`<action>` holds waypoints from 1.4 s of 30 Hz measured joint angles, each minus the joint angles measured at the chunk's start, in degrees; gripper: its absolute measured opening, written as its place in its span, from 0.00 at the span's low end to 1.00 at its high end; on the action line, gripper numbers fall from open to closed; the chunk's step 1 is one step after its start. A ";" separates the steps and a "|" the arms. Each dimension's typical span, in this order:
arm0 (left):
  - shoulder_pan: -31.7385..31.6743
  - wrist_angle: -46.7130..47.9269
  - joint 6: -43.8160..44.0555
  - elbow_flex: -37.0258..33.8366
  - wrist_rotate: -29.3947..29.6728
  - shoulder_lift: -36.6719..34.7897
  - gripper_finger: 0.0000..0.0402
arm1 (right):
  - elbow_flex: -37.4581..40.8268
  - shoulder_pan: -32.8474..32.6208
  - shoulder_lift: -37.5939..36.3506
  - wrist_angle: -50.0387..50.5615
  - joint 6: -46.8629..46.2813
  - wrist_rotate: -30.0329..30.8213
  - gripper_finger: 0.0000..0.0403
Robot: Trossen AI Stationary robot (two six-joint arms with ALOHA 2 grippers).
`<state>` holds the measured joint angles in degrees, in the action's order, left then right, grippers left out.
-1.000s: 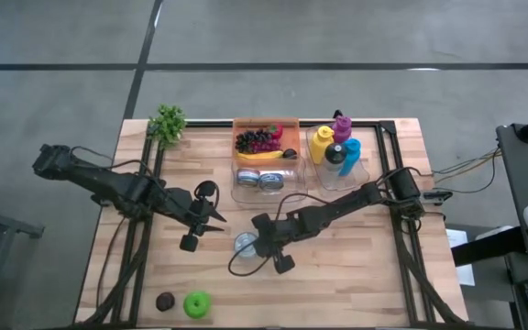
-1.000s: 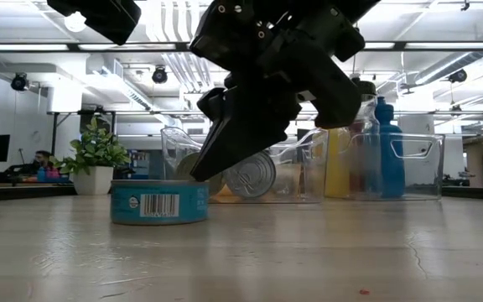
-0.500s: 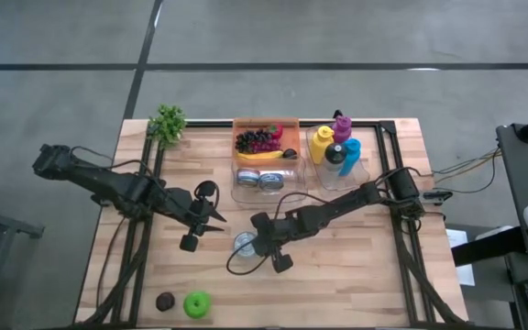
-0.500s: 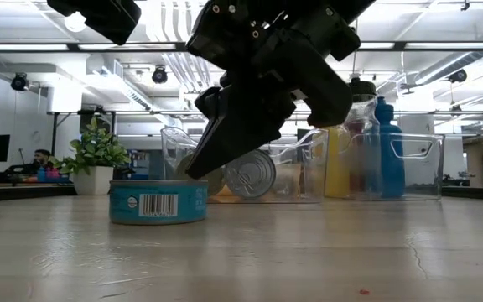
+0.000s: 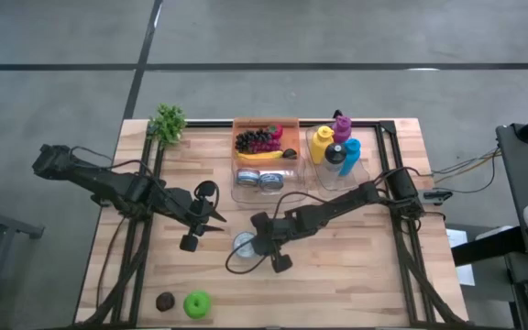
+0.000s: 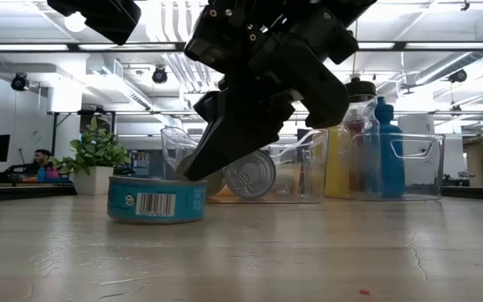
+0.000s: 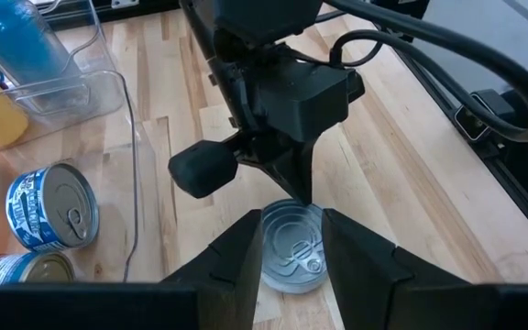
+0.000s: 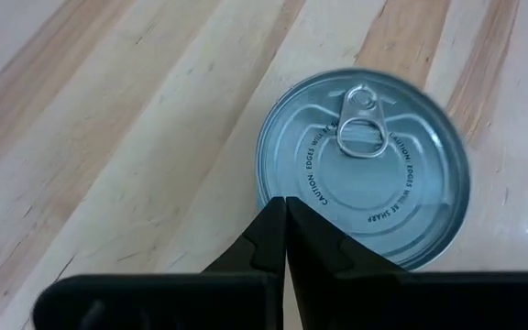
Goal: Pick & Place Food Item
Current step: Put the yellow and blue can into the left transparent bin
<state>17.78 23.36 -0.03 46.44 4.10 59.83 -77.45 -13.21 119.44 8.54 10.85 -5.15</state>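
The right tool (image 8: 285,240) hangs clenched and empty just over the tin can (image 8: 365,165) on the tabletop (image 8: 108,110) — descending like this, it shoves the can aside — no grasp.

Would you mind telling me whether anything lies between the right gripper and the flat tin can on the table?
Nothing visible does: the right gripper, fingers shut, hovers at the edge of the tin can, with only bare table around it.
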 joint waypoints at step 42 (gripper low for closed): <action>0.00 0.02 0.04 0.00 -0.01 0.00 0.29 | 0.86 -0.13 -0.22 6.03 -3.17 1.34 0.02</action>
<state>17.78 23.38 0.01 46.44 4.10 59.83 -76.59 -13.34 119.22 14.56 7.68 -3.81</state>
